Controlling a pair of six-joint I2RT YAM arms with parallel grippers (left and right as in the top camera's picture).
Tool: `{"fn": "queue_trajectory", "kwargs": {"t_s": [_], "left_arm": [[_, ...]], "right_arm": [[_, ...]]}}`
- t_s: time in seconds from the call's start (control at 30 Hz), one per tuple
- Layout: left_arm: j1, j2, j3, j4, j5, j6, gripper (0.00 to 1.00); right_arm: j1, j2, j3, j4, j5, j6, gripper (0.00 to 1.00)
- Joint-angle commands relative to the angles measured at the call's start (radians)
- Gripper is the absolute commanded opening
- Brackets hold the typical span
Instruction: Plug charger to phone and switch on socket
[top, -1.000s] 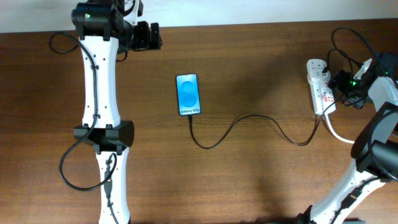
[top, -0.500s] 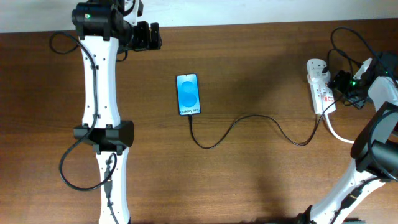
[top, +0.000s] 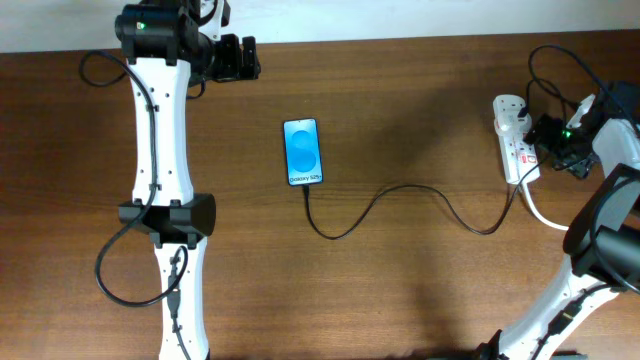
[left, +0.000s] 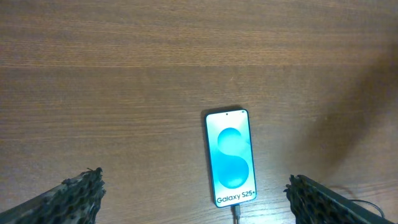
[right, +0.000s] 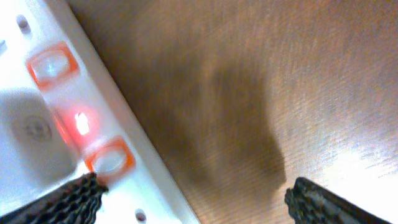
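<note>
The phone (top: 304, 152) lies mid-table with its blue screen lit and "Galaxy S25+" at its near end; it also shows in the left wrist view (left: 231, 157). The charger (top: 400, 200), a thin black cable, runs from the phone's near end to the socket, its plug tip (left: 236, 213) seated in the phone. The socket (top: 514, 140) is a white strip at the right. In the right wrist view the socket (right: 68, 124) shows orange-rimmed switches and a lit red light. My right gripper (top: 548, 140) is open just beside the socket. My left gripper (top: 240, 58) is open, far from the phone.
A thick white cord (top: 540, 212) leaves the socket toward the right arm. Black robot cables loop (top: 115, 275) at the far right (top: 560, 70) and by the left arm. The table's back edge (top: 400, 40) runs behind.
My right gripper opened slightly wider and has barely moved, still beside the socket. Phone, charger and left arm have not moved.
</note>
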Motion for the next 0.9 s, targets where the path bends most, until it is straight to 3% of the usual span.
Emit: {"fn": "queue_trajectory", "kwargs": {"t_s": [0.0, 0.23, 0.5, 0.87], "left_arm": [[0.004, -0.017, 0.004, 0.001, 0.003, 0.005, 0.99], [0.004, -0.017, 0.004, 0.001, 0.003, 0.005, 0.99], [0.004, -0.017, 0.004, 0.001, 0.003, 0.005, 0.99], [0.004, -0.017, 0.004, 0.001, 0.003, 0.005, 0.99]], "right_arm": [[-0.055, 0.029, 0.109, -0.108, 0.018, -0.026, 1.0], [-0.154, -0.045, 0.37, -0.344, -0.01, -0.026, 0.99], [-0.15, -0.212, 0.483, -0.444, -0.167, -0.031, 0.99], [0.124, -0.521, 0.483, -0.536, -0.24, -0.127, 1.0]]}}
